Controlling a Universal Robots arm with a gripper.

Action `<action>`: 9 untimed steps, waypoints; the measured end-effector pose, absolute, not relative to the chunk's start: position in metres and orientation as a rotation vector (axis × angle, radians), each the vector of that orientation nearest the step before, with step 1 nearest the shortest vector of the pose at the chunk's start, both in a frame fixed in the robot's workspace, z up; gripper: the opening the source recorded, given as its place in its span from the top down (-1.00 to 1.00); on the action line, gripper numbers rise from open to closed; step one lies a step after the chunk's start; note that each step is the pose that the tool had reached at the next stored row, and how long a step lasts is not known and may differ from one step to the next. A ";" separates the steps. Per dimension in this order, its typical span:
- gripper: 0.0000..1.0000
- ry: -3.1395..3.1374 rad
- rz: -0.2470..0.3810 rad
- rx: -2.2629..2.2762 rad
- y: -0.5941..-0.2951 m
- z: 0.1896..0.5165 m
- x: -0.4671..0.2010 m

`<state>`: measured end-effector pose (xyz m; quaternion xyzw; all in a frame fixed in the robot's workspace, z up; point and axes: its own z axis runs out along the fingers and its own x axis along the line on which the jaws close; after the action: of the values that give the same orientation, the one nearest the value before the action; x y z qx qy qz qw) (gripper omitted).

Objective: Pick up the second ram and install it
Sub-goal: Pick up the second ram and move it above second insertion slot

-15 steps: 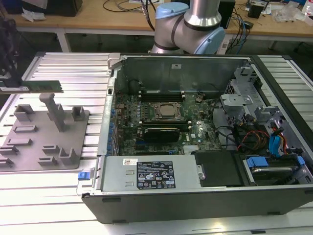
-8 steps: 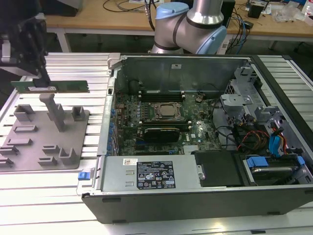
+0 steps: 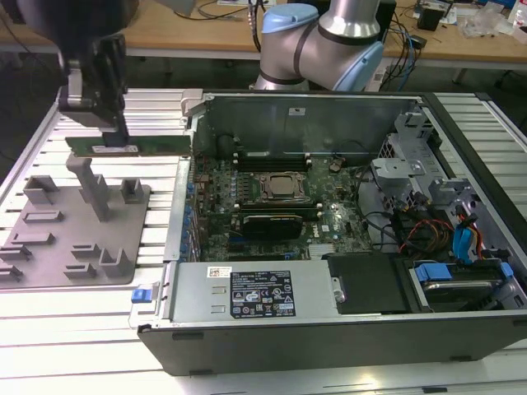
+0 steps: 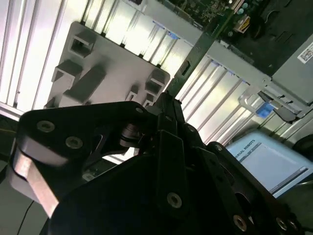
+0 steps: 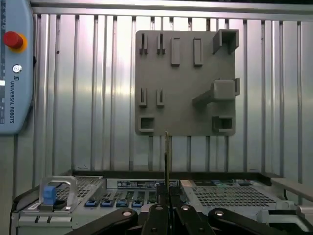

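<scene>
**Second ram (image 3: 128,146) pinched on edge in my fingers (image 3: 118,138), in the air over the grey holder plate (image 3: 82,239).**

I hold the green stick level, and its free end reaches toward the wall of the open computer case (image 3: 185,107). In the first wrist view it runs straight out from between my fingers (image 5: 167,193), thin edge on (image 5: 167,152). My pinch looks narrow against the stick's length. I judge that a knock on the case wall or on the plate's tall post (image 3: 90,185) could pivot it in my grip. A tilted stick would meet the black memory slots (image 3: 272,158) by the CPU socket (image 3: 280,188) crooked, seat on 1 end only, and strain the motherboard (image 3: 222,185). Pressing down with the notch out of line could damage the contacts.
</scene>
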<state>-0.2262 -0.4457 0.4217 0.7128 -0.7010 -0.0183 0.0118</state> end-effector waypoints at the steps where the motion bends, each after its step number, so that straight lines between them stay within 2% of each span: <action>1: 0.81 -2.186 -0.057 2.223 -0.446 0.422 -0.215; 9: 0.81 -2.186 -0.057 2.223 -0.446 0.421 -0.177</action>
<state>-0.1766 -0.4457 0.4215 0.7127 -0.7011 -0.0183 0.0117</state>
